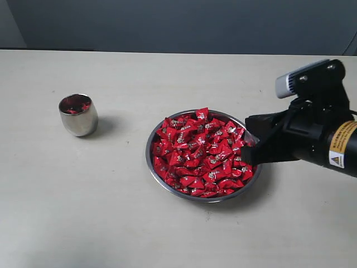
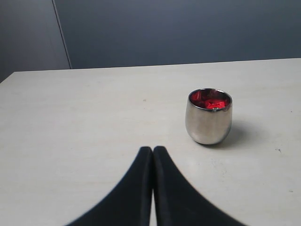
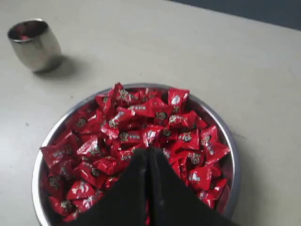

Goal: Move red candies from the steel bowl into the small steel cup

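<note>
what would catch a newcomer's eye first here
The heap of red candies filling the steel bowl near the middle of the table stands out first. The shut right gripper hangs over the bowl's right side. Off to the left stands the small steel cup, with red showing inside.

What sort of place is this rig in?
Probably a lab test bench: bare pale tabletop, plain grey-blue wall behind, and staged props, a steel bowl of red candies and a small steel cup.

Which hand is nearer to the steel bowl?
Right. The right hand sits over the rim of the steel bowl, at the red candies; the left hand is outside the exterior view, facing the small steel cup.
</note>
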You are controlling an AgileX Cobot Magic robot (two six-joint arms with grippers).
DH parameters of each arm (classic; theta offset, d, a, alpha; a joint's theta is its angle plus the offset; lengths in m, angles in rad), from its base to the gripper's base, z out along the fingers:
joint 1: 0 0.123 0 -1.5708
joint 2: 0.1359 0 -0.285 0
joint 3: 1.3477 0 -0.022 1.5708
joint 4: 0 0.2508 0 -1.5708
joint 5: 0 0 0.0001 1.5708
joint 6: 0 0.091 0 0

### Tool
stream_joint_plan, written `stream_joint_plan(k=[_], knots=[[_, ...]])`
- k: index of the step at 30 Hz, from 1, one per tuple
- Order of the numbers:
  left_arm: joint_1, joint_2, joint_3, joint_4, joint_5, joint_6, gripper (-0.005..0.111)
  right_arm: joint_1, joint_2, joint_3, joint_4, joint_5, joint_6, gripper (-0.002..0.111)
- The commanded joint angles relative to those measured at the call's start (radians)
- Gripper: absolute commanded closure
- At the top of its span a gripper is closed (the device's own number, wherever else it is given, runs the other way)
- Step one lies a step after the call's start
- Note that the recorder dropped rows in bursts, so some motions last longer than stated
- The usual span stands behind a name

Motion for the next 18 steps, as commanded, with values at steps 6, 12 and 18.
stream_joint_plan(k=[6,12,18], knots=[[0.001,-0.004,0.004,0.001,0.001,-0.001,0.106,-0.005,0.193,-0.056,0.045,0.026,-0.005,0.109],[0.001,-0.004,0.004,0.001,0.001,-0.001,0.106,-0.005,0.262,-0.121,0.052,0.114,0.010,0.109],[0.001,-0.004,0.004,0.001,0.001,-0.001,0.106,-0.005,0.352,-0.175,0.055,0.197,0.011,0.109]])
